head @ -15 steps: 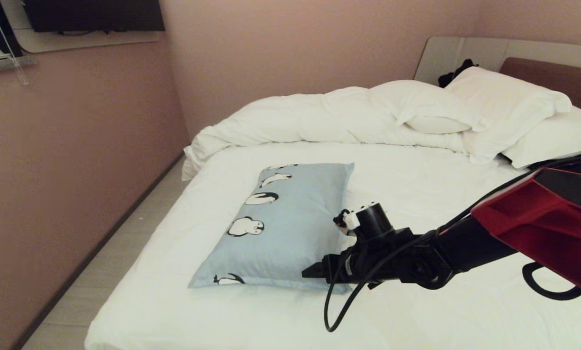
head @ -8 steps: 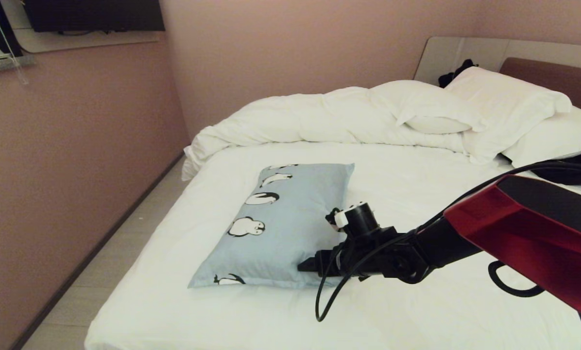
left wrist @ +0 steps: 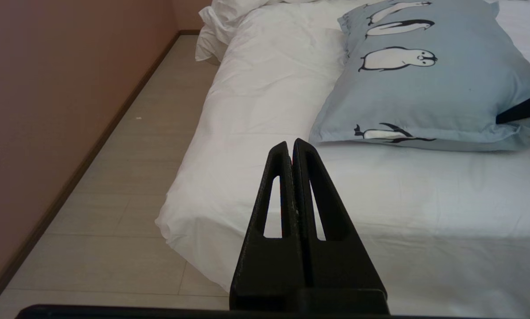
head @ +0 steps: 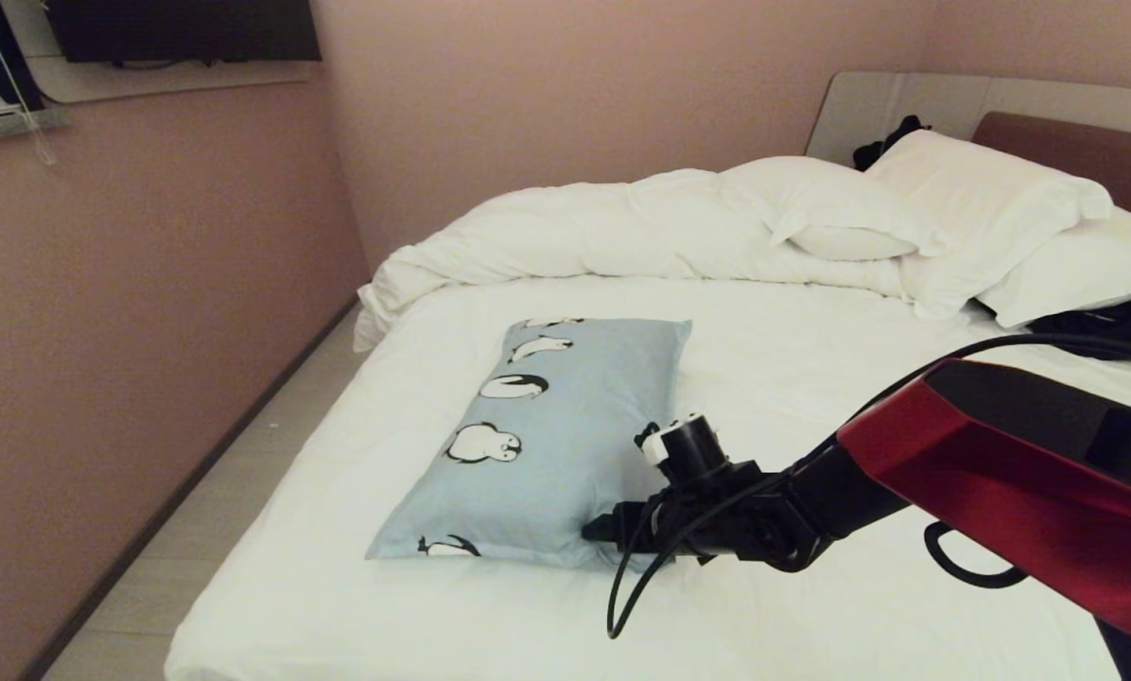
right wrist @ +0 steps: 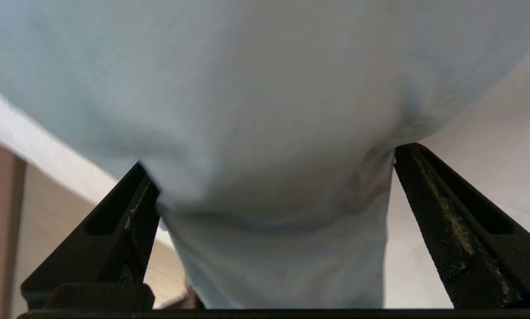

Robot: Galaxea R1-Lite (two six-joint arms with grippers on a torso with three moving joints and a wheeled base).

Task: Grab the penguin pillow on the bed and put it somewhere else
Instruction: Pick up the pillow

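1. Here we count one penguin pillow on the bed, at its 9 o'clock side; white pillows at 1 o'clock.
2. Our right gripper, released wide, straddles the pillow's near corner; nothing is clamped.
3. Our left gripper, clenched empty, hangs off the bed's edge.

Warm dim indoor light, soft shadows (right wrist view blurred)
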